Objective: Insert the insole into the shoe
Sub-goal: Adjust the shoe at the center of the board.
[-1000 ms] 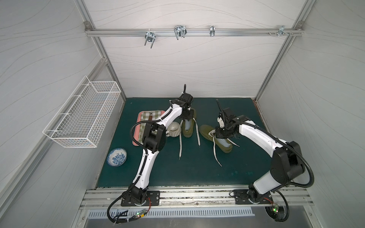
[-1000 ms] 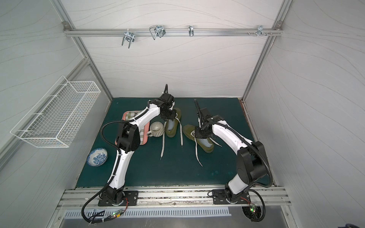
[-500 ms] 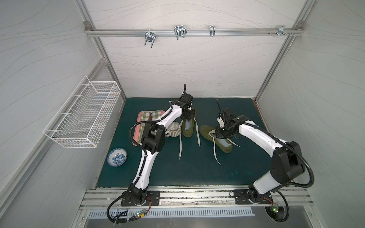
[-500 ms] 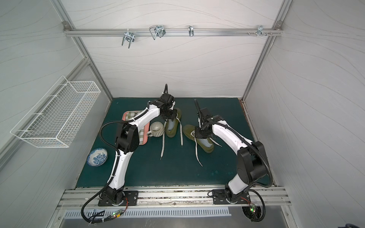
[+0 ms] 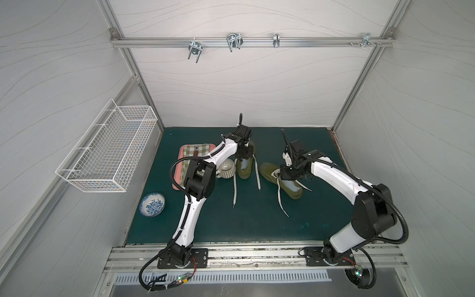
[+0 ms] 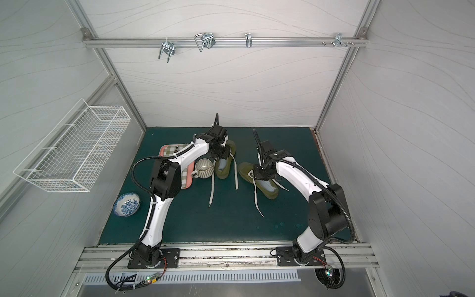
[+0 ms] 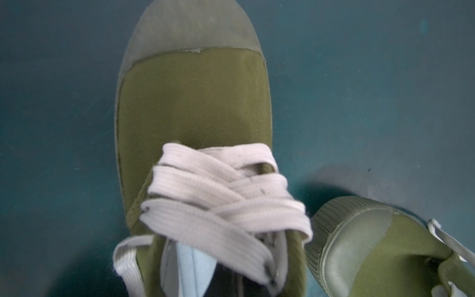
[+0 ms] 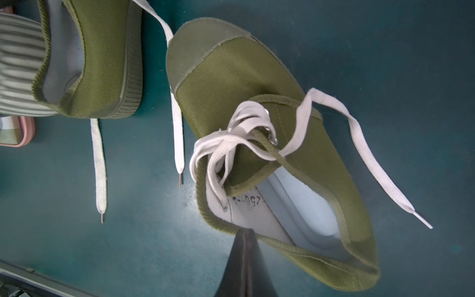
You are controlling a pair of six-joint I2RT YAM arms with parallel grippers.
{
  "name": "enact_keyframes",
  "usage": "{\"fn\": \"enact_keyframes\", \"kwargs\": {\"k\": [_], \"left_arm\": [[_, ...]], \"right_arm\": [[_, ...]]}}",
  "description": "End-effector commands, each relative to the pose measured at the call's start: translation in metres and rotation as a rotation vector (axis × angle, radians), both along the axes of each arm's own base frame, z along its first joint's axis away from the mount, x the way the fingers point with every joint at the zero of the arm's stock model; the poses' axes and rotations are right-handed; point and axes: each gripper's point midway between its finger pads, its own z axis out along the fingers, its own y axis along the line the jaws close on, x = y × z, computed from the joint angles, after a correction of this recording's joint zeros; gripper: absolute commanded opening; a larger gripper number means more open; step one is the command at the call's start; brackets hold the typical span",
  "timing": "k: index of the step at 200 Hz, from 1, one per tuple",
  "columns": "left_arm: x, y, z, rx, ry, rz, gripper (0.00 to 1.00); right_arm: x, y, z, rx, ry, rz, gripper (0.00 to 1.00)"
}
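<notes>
Sitting at frame centre, the left shoe is holding a pale-blue insole; the left gripper, jaws pressed together, is poking into its opening. The right gripper, likewise pressed together, is touching the right shoe at its collar, beside a second insole.

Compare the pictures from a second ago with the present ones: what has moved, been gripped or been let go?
Only the left gripper has moved, slightly toward the front. The left gripper stays shut at the mouth of the olive-green canvas shoe beside the striped mug; the right gripper stays shut at the collar of the second olive-green canvas shoe. A pale blue insole lies in each.
</notes>
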Motion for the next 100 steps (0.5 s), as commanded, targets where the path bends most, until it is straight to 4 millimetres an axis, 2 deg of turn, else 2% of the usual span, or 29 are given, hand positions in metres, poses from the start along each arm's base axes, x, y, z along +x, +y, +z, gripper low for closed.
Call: {"fn": "enact_keyframes", "kwargs": {"k": [1,29,47,72,100], "left_arm": [[-0.005,-0.002,0.021,-0.011,-0.036,-0.013,0.0],[-0.013,-0.002,0.059,-0.054,-0.084,-0.015,0.0],[-0.02,0.002,0.073,-0.057,-0.095,-0.019,0.0],[-0.031,0.008,0.087,-0.06,-0.112,-0.02,0.0],[-0.038,0.013,0.094,-0.053,-0.109,-0.021,0.0]], "right_arm": [[0.007,0.005,0.002,0.015,-0.008,-0.005,0.0],[0.013,0.008,-0.003,0.016,-0.013,-0.011,0.0],[0.02,0.011,-0.006,0.017,-0.026,-0.02,0.0],[0.03,0.011,-0.01,0.012,-0.035,-0.03,0.0],[0.04,0.01,-0.016,0.014,-0.037,-0.043,0.0]]}}
